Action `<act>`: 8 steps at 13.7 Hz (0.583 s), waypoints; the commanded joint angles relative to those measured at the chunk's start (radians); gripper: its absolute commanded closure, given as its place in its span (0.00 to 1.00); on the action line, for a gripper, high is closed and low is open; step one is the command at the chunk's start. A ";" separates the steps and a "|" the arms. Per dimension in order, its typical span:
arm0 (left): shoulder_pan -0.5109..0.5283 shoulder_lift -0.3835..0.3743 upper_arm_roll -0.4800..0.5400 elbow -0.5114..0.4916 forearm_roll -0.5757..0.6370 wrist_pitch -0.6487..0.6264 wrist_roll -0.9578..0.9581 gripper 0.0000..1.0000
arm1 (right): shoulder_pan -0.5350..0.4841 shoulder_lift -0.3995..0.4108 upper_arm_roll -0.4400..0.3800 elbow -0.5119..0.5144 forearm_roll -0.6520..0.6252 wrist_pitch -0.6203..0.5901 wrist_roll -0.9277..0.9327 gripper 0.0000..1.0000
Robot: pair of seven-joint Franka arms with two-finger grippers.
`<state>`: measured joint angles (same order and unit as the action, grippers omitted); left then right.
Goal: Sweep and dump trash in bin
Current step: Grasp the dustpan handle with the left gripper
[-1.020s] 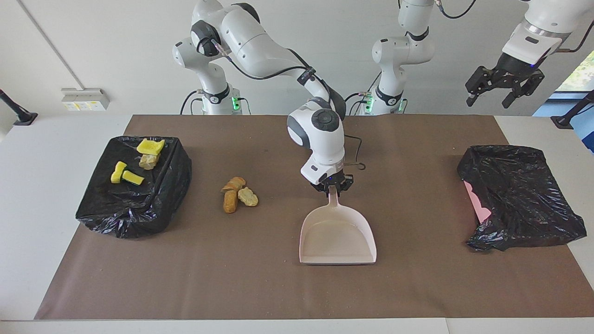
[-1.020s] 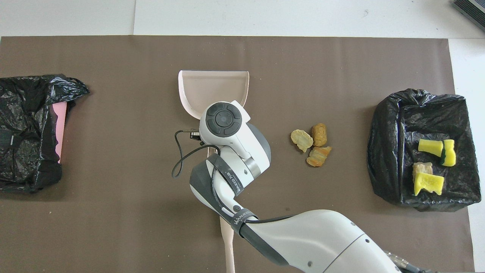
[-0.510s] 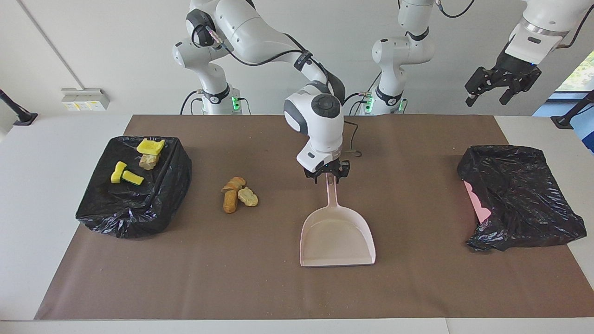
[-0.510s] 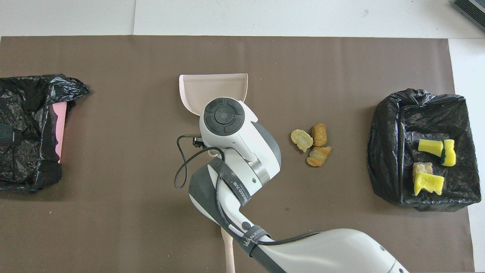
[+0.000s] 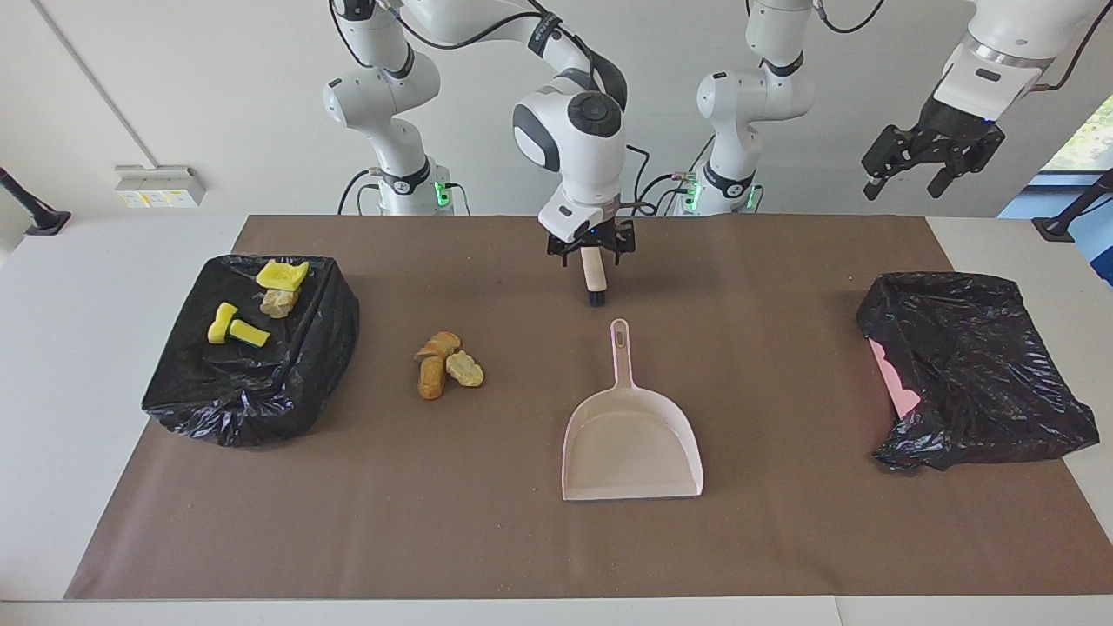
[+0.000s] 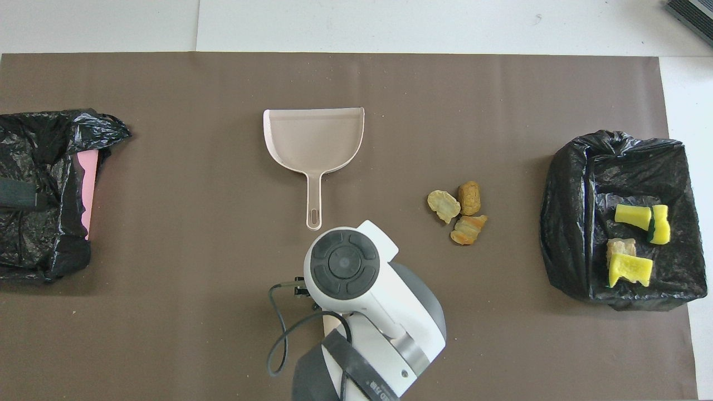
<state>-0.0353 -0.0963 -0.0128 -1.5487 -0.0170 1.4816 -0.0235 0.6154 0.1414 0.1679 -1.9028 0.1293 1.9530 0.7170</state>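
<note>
Three tan and brown trash chunks (image 5: 448, 363) (image 6: 459, 214) lie on the brown mat between the pale pink dustpan (image 5: 630, 443) (image 6: 315, 136) and the black-bagged bin (image 5: 252, 382) (image 6: 562, 223) at the right arm's end. Yellow sponge bits (image 5: 235, 329) (image 6: 640, 217) and one more chunk lie in that bin. The dustpan rests flat and alone, handle toward the robots. My right gripper (image 5: 591, 252) hangs open over a beige brush (image 5: 594, 274) (image 6: 333, 318) lying nearer to the robots than the dustpan. Whether it touches the brush I cannot tell. My left gripper (image 5: 929, 165) waits open, high over the left arm's end.
A second bin (image 5: 974, 365) (image 6: 39, 167), wrapped in a crumpled black bag with pink showing, stands at the left arm's end. The mat (image 5: 435, 522) covers most of the table. A thin cable dangles from the right wrist.
My right gripper opened off the dustpan's handle, rose and drew back toward the robots over the brush. The dustpan stayed on the mat. My left gripper stayed almost still.
</note>
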 commanded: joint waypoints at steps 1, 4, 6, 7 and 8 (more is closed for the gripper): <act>-0.119 0.047 0.008 -0.062 0.011 0.125 -0.035 0.00 | 0.055 -0.176 0.002 -0.253 0.093 0.065 -0.027 0.00; -0.213 0.064 0.007 -0.193 0.011 0.342 -0.131 0.00 | 0.139 -0.310 0.002 -0.456 0.183 0.165 -0.024 0.00; -0.277 0.117 0.008 -0.223 0.012 0.413 -0.147 0.00 | 0.176 -0.321 0.002 -0.487 0.197 0.185 -0.010 0.00; -0.313 0.159 0.008 -0.217 0.020 0.437 -0.188 0.00 | 0.208 -0.309 0.002 -0.514 0.200 0.252 0.008 0.00; -0.346 0.196 0.008 -0.221 0.022 0.498 -0.243 0.00 | 0.233 -0.289 0.002 -0.534 0.204 0.315 0.033 0.00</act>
<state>-0.3160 0.0512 -0.0199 -1.7575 -0.0164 1.8971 -0.1894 0.8088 -0.1512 0.1743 -2.3742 0.3035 2.1605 0.7259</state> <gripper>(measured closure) 0.000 0.000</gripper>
